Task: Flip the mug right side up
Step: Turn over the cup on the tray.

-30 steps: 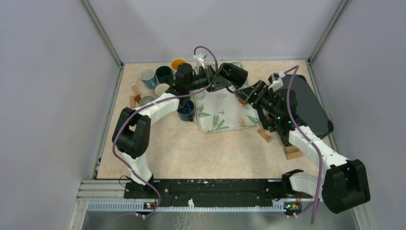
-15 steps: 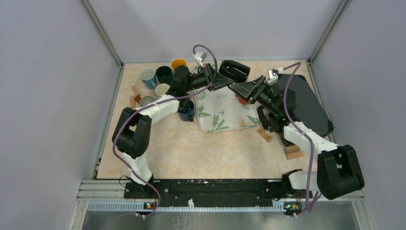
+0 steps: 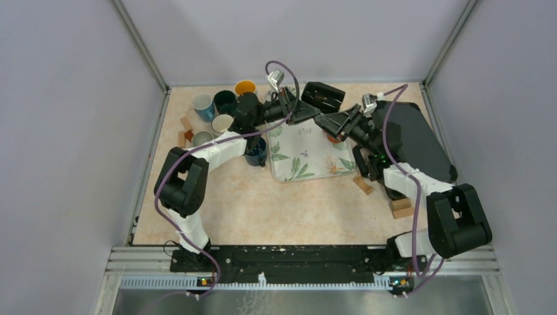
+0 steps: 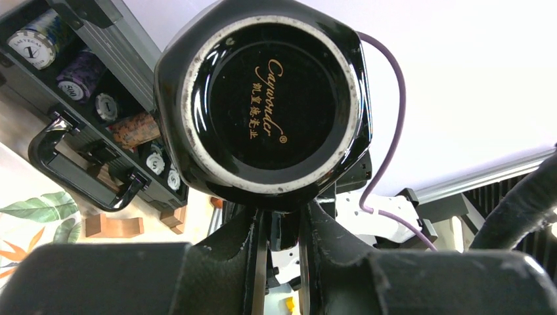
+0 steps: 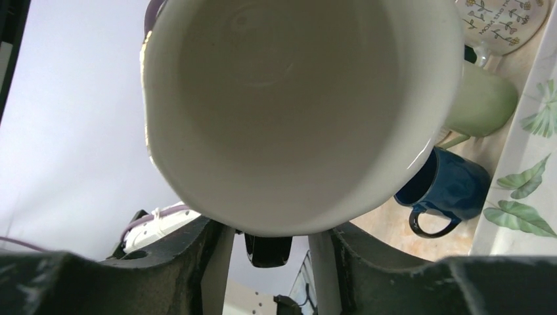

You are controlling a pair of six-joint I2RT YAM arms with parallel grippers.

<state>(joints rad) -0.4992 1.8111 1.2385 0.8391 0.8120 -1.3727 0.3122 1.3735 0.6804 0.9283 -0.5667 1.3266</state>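
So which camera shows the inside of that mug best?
The right wrist camera: the mug opens straight toward it, so its pale inside fills the picture. The left wrist camera sees only the black bottom with gold lettering. The overhead camera shows it small and dark, from outside.

The underside of the black glazed mug (image 4: 263, 98) bears a gold script brand that reads "Cayvonder" or close to it. A ® mark sits by it and a row of five small Chinese characters runs beneath. In the open black chip case (image 4: 121, 46), a purple poker chip (image 4: 71, 90) reads "500", a white chip (image 4: 105, 105) reads "1" and a second white chip (image 4: 155, 164) reads "5". A pale striped chip (image 4: 29, 44) has rim lettering like "LAS VEGAS". Dark print on the clear flower-printed glass (image 5: 502, 20) is too small to read.
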